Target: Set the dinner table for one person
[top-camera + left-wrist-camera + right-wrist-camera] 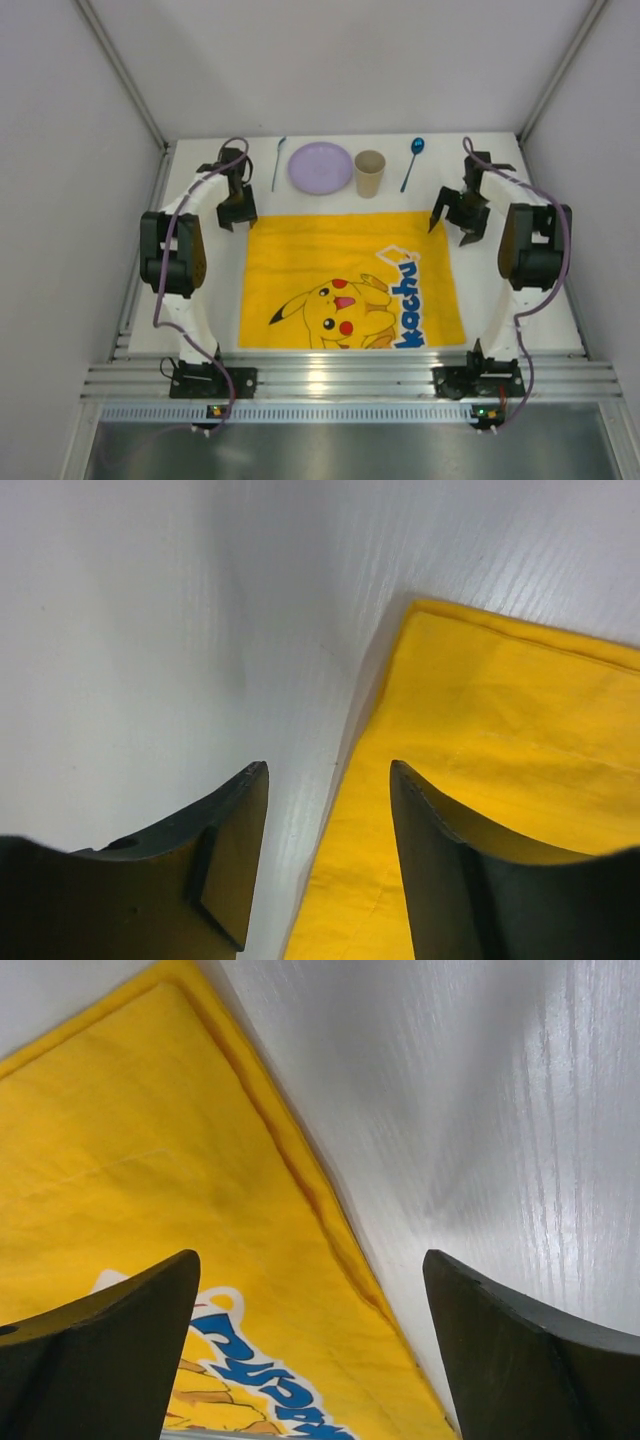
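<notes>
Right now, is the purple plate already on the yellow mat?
No, the purple plate sits on the white table beyond the yellow mat, next to the cup.

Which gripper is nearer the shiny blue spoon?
Right. The right gripper sits just right of the shiny blue spoon, nearer the bases; the left gripper is far left, past the round purple plate.

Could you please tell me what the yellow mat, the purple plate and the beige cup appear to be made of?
Yellow mat: cloth, matte; a folded, stitched hem shows along its edge. Purple plate: probably plastic, smooth, evenly coloured. Beige cup: paper or plastic, matte; too small to tell.
</notes>
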Action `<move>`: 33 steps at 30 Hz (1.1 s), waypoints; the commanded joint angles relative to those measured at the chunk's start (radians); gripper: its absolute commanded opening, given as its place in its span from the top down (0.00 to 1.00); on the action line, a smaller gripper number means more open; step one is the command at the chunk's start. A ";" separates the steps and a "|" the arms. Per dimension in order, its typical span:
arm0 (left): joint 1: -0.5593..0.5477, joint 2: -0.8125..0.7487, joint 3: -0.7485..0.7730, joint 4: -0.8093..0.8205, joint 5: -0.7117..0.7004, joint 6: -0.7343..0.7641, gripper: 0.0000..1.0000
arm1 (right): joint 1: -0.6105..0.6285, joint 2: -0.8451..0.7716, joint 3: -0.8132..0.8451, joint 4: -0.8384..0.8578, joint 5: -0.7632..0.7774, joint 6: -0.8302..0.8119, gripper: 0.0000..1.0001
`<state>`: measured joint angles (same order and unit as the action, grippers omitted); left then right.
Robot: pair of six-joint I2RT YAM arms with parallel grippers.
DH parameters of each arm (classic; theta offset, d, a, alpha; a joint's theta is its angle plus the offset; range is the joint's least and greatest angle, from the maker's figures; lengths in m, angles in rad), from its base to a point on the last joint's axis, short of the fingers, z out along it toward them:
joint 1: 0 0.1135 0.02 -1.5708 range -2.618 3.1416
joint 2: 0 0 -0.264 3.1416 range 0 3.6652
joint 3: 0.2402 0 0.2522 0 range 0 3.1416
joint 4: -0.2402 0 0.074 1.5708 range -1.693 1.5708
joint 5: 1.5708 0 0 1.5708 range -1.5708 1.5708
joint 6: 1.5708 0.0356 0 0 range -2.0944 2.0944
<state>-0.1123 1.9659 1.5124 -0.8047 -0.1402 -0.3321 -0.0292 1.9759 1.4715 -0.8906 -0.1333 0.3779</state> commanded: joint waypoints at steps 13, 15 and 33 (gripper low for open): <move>-0.306 -0.266 -0.323 0.211 0.136 -0.238 0.42 | 0.172 -0.552 -0.491 0.176 -0.166 0.088 0.70; -0.316 -0.239 -0.356 0.264 0.185 -0.277 0.43 | 0.180 -0.531 -0.536 0.226 -0.195 0.102 0.95; -0.333 -0.038 -0.241 0.240 0.183 -0.249 0.46 | 0.180 -0.177 -0.461 0.289 -0.154 0.010 1.00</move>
<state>-0.4419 1.8797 1.2480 -0.5785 0.0593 -0.5991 0.1497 1.7466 0.9901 -0.6670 -0.3721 0.4217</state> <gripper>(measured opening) 0.546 0.004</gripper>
